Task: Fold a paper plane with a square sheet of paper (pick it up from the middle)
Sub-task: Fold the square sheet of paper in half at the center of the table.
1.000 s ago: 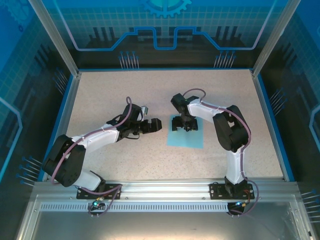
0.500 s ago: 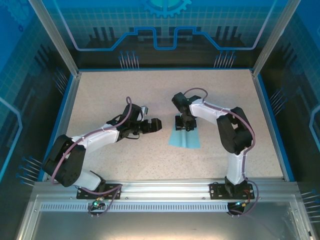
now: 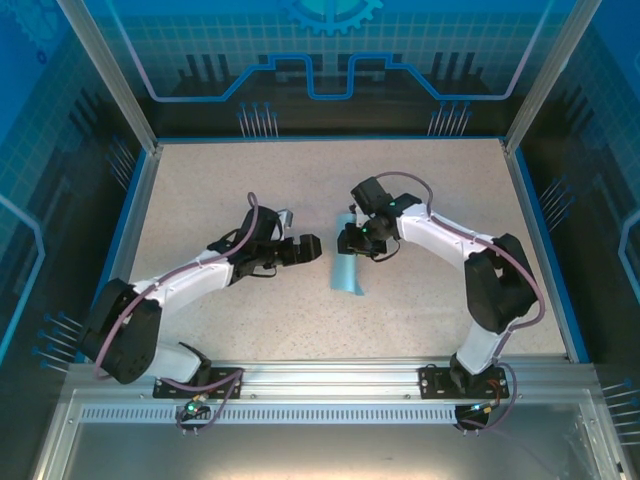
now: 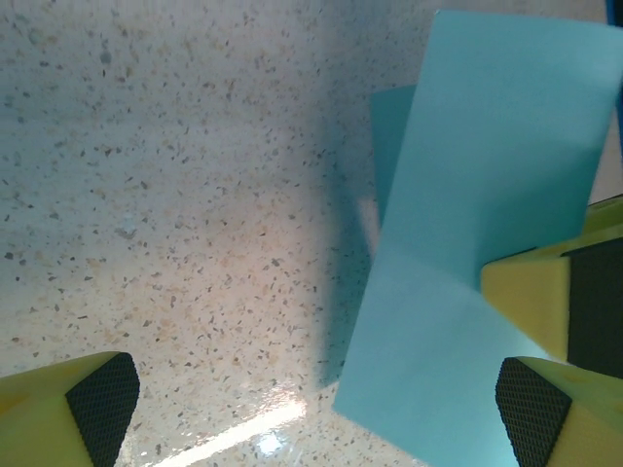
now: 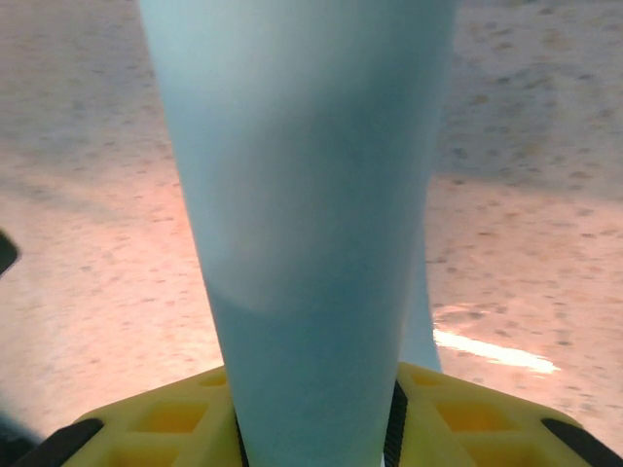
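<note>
R hand is pinched on the square sheet of paper at its mid, centre frame, both halves drooping toward the table. L hand gapes wide just left. Sheet's thin, floppy, creases easily imo. I'd take a free edge, gently.

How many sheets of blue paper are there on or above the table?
1. The square sheet of paper is pinched, bent double, in the right gripper, near the middle of the table, beside the open left gripper. Another sheet could hide inside the bend.
</note>
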